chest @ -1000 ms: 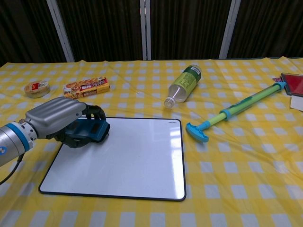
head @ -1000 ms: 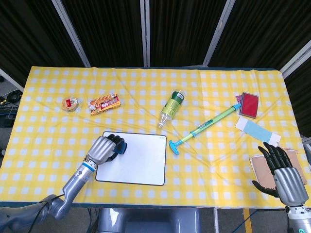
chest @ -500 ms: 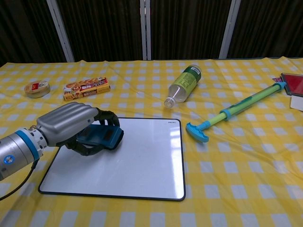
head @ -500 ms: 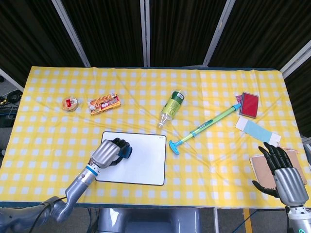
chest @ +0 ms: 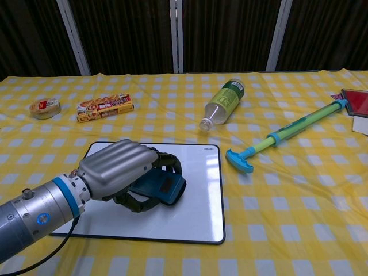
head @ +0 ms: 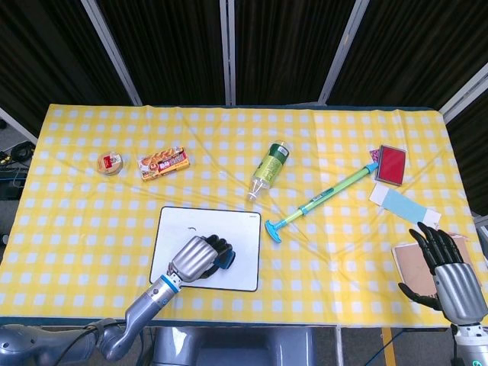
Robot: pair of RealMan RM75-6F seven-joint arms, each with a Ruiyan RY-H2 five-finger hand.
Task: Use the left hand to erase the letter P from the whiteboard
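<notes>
Left hand (chest: 123, 172) grips the eraser (chest: 161, 187), pressed flat on the whiteboard (chest: 195, 215) near its front edge. No P is visible on the board. Advice: keep the eraser flat, pressure even, strokes overlapping. Right hand (head: 450, 274) hangs spread, well apart.

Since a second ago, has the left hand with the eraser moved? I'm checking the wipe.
Yes. The left hand holding the eraser slid from the whiteboard's far left corner toward its near right part.
</notes>
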